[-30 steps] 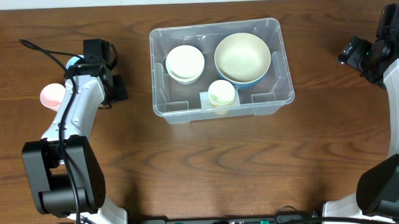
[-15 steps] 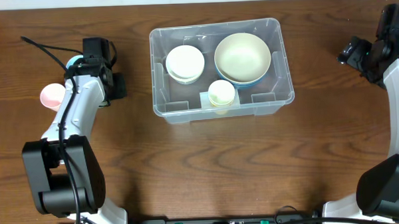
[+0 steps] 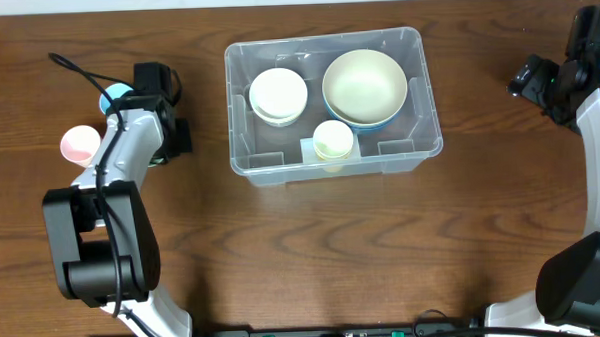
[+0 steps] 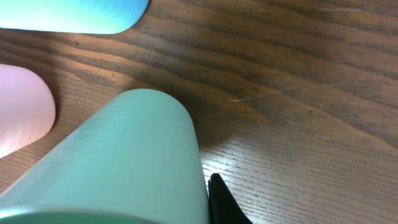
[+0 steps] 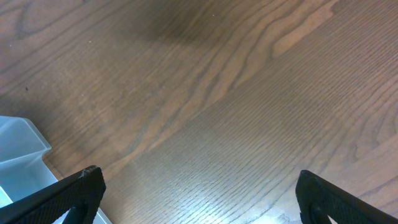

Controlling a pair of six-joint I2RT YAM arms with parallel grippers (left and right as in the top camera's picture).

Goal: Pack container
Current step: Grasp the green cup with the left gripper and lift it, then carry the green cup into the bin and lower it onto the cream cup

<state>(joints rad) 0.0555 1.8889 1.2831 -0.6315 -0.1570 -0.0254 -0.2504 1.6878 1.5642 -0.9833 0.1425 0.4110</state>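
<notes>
The container (image 3: 419, 134), a large clear bin, stands at the table's middle. In it are a white bowl (image 3: 277, 94), a big cream bowl (image 3: 364, 86) and a small cream cup (image 3: 333, 142). My left gripper (image 3: 164, 133) is left of the container, shut on a mint green cup (image 4: 118, 162). One black fingertip (image 4: 224, 202) presses the cup's right side; the other finger is hidden behind the cup. My right gripper (image 5: 199, 199) stands open over bare wood at the far right, with nothing between its fingers. A corner of the container (image 5: 22, 155) shows in the right wrist view.
A pink cup (image 3: 79, 144) and a light blue cup (image 3: 115, 95) stand on the table just left of my left gripper. They also show in the left wrist view, pink cup (image 4: 22, 109) and blue cup (image 4: 68, 15).
My left gripper has closed on the green cup and the left arm has shifted slightly to the right. The right arm has not moved.
</notes>
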